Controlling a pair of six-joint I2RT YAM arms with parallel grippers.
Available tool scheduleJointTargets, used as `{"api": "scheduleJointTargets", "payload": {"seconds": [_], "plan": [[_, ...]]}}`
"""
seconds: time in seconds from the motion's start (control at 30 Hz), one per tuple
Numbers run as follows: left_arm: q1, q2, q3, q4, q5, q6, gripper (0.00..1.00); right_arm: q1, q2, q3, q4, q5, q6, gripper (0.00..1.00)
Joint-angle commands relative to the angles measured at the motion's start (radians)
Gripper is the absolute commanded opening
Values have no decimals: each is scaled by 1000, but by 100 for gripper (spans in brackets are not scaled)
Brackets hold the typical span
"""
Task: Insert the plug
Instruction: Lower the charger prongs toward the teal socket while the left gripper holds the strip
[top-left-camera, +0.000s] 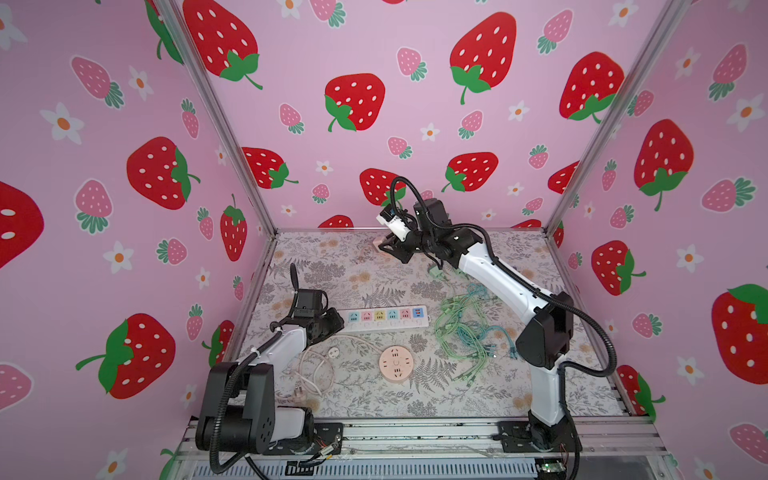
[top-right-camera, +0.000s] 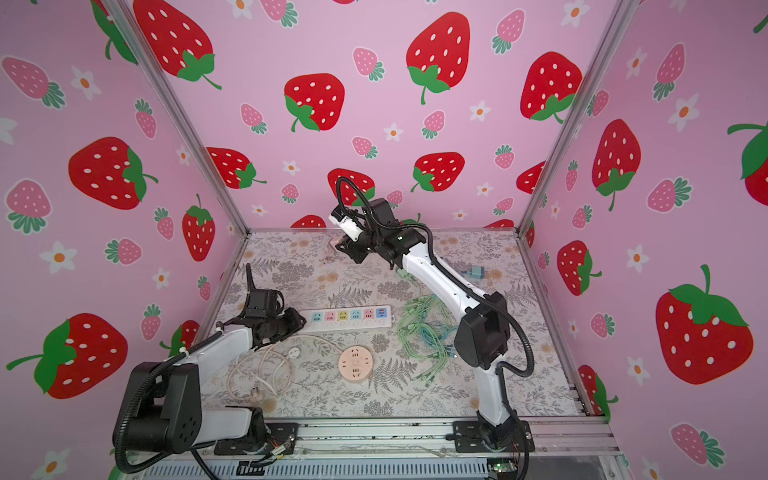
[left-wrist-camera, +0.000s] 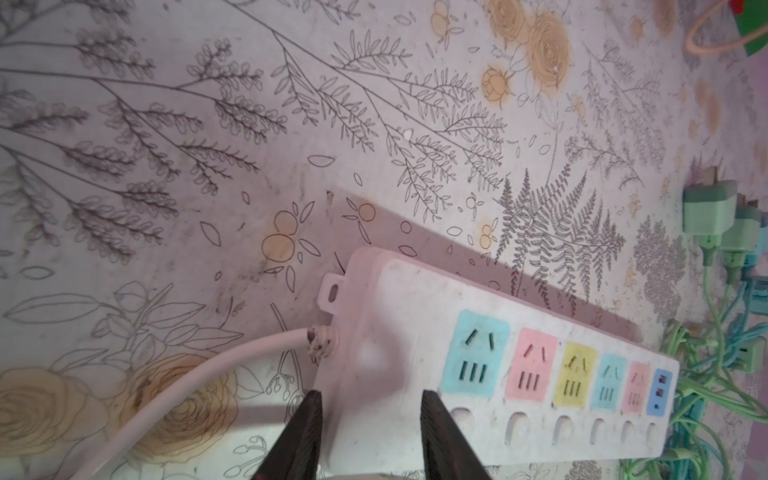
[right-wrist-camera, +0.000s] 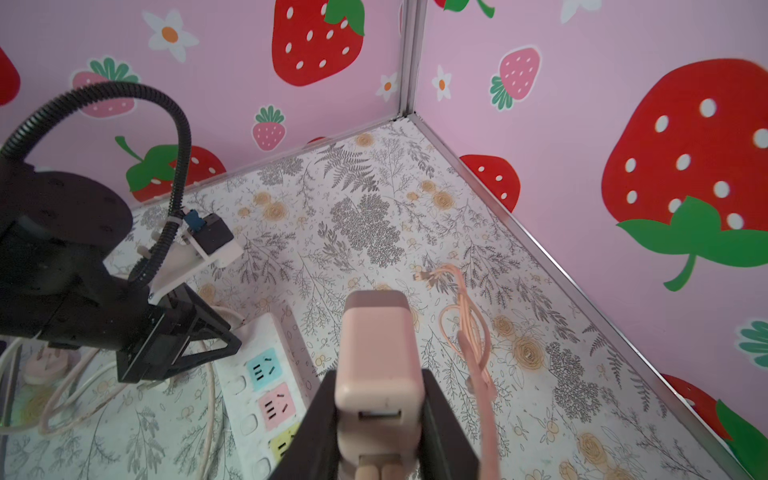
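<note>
The plug (right-wrist-camera: 380, 353) is a pale pink charger block, and my right gripper (right-wrist-camera: 378, 376) is shut on it, one black finger on each side. In both top views that gripper (top-left-camera: 388, 247) (top-right-camera: 345, 247) hangs above the back of the table, well away from the white power strip (top-left-camera: 384, 318) (top-right-camera: 349, 318) with coloured sockets. My left gripper (top-left-camera: 338, 322) (left-wrist-camera: 370, 399) sits at the strip's (left-wrist-camera: 498, 374) cord end. Its jaws stand apart, one finger beside the strip's short edge, the other over its top face.
A round pink socket (top-left-camera: 396, 364) lies in front of the strip. A tangle of green and blue cables (top-left-camera: 465, 328) with green plugs (left-wrist-camera: 710, 208) lies to its right. The strip's white cord (top-left-camera: 316, 370) coils front left. A pink cable (right-wrist-camera: 469, 324) hangs from the plug in my right gripper.
</note>
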Motion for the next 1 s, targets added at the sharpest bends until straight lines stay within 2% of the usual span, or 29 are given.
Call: {"api": "scheduleJointTargets", "payload": {"seconds": [0.0, 0.3, 0.7, 0.97], "plan": [[5, 27, -9, 48, 50, 11, 38, 14, 30, -7, -94, -49, -114, 12], [-6, 98, 7, 116, 172, 64, 31, 50, 106, 1, -255, -48, -224, 12], [-23, 107, 5, 144, 196, 67, 29, 128, 240, 119, -418, 24, -303, 12], [-22, 100, 1, 150, 207, 66, 29, 156, 301, 193, -458, 59, -311, 12]]}}
